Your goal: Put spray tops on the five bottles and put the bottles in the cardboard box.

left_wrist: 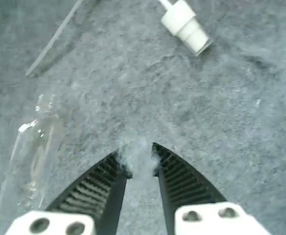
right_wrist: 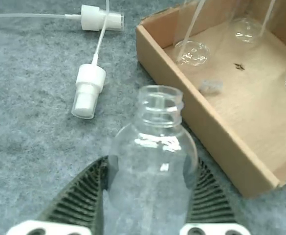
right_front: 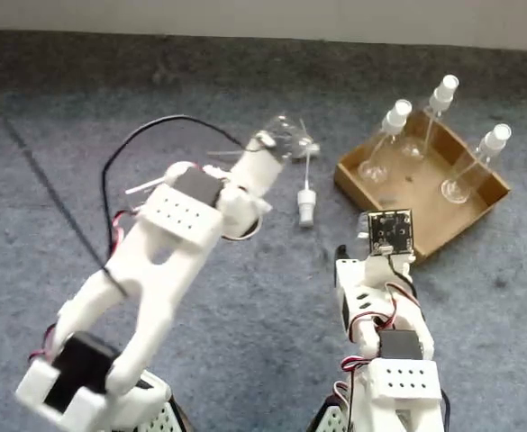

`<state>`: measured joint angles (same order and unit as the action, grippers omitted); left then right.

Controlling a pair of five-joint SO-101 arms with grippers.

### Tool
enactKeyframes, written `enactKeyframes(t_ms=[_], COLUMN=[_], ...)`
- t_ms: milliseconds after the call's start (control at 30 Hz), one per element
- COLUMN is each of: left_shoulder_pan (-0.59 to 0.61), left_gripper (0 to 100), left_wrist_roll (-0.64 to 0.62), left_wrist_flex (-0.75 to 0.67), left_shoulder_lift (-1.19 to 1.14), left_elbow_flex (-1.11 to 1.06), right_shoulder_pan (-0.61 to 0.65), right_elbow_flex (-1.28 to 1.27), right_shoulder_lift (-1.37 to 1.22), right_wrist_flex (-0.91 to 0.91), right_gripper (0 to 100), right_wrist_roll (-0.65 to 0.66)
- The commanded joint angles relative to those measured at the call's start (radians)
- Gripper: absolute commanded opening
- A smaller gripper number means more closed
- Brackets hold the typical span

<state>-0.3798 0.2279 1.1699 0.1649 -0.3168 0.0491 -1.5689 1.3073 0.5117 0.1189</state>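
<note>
Right gripper [right_wrist: 151, 169]: clamped on uncapped clear bottle [right_wrist: 155, 139], beside cardboard box [right_wrist: 196, 116].
Left gripper [left_wrist: 137, 159]: narrowly apart, holding nothing.

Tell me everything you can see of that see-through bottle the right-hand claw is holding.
The bottle is clear and looks empty. It could be glass or plastic, and has rounded shoulders and a short threaded neck. Its mouth is open, with no spray top on it. The right gripper clamps its body between two dark ribbed fingers, with the neck pointing away from the wrist. It is over grey carpet, just outside the cardboard box and near a loose spray top.
</note>
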Motion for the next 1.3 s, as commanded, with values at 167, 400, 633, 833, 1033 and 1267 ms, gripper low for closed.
enactKeyframes(t_ms=[167,400,633,833,1033,1267], left_shoulder_pan=[-0.117,-0.120,-0.113,-0.114,-0.085,-0.065], left_gripper=[5,27,31,31,31,27], left_wrist_roll=[-0.015,-0.094,-0.209,-0.400,-0.552,-0.594], left_wrist_flex=[0.198,0.423,0.540,0.537,0.437,0.436], left_shoulder_lift=[-0.404,-0.708,-0.928,-1.116,-1.320,-1.501], left_elbow_flex=[0.550,0.980,1.302,1.501,1.689,1.916], right_shoulder_pan=[-0.019,-0.019,-0.019,-0.019,-0.019,-0.019], right_elbow_flex=[0.008,0.008,0.008,0.008,0.008,0.008], right_shoulder_lift=[0.015,0.015,0.015,0.015,0.015,0.015], right_wrist_flex=[-0.028,-0.028,-0.028,-0.028,-0.028,-0.028], right_gripper=[8.1,8.1,8.1,8.1,8.1,8.1], right_wrist_roll=[-0.006,-0.005,-0.002,0.000,0.000,0.000])
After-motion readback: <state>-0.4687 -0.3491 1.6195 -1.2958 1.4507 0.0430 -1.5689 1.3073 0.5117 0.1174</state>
